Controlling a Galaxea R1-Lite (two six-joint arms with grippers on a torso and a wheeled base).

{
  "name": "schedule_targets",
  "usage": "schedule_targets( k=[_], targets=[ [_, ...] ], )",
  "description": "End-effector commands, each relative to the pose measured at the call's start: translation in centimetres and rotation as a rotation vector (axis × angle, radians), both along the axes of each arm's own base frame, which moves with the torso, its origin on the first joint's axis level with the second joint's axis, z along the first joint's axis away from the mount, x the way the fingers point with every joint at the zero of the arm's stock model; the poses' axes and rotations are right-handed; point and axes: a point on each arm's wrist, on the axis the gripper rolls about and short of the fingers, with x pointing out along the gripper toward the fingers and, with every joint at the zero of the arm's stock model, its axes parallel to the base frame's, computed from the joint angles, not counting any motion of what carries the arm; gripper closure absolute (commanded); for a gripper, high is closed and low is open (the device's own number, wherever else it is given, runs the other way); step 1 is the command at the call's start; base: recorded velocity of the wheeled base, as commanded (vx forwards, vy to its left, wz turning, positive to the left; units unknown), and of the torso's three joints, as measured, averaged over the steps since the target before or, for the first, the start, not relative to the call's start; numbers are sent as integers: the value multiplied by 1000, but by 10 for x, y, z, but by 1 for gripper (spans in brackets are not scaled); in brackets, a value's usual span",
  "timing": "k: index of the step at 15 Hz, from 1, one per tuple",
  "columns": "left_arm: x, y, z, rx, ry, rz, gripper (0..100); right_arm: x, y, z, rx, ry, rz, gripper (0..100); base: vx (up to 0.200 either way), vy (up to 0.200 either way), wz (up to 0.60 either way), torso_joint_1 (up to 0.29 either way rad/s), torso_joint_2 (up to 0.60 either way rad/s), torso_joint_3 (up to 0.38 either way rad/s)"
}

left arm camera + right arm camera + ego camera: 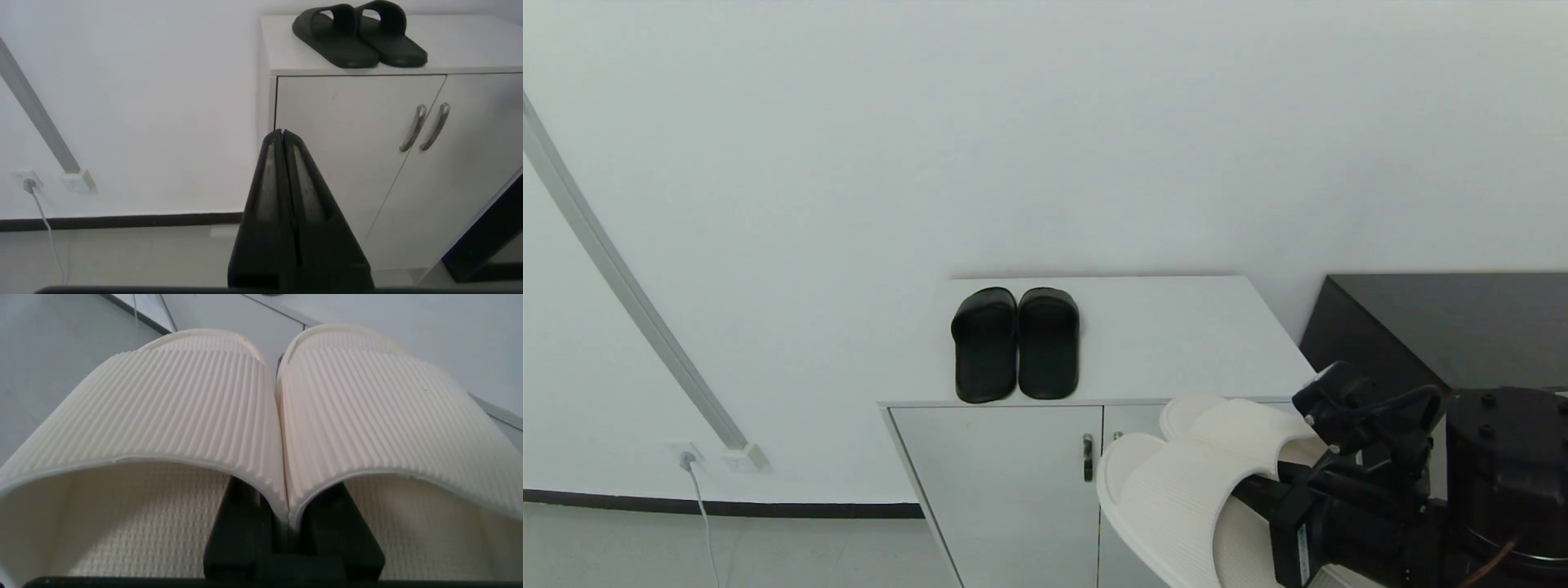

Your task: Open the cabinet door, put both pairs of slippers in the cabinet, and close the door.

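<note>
Two-handed work: with right claw (284, 539) clamped on white slippers (1176, 490), clear of cabinet (1176, 343) front, spread shut, empty left claw (283, 212), hook handle (1087, 457), swing door (996, 490) wide.

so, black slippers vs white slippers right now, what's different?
Black slippers lie flat on the cabinet top; white slippers are off it, gripped in the right hand in front of the doors. Black slippers look smooth; white slippers have ribbed straps. Shared: each pair sits side by side, and both are outside the cabinet, whose doors are shut.
</note>
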Motion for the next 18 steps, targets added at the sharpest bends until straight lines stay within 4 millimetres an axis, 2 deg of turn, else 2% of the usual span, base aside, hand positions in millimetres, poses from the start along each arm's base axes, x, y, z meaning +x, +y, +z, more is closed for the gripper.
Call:
schedule_targets(
  k=[1, 5, 6, 18],
  targets=[
    [0, 0, 0, 0, 1, 1, 100, 0, 0, -5, -16, 11, 2, 100, 0, 0, 0, 0, 0, 0],
    [0, 0, 0, -2, 3, -2, 100, 0, 0, -5, -12, 7, 2, 100, 0, 0, 0, -118, 283, 157],
    [0, 0, 0, -3, 1, -4, 0, 0, 1, -5, -14, 9, 2, 100, 0, 0, 0, -168, 383, 217],
    [0, 0, 0, -3, 3, -2, 0, -1, 2, -8, -22, 14, 7, 100, 0, 0, 0, -213, 524, 309]
  ],
)
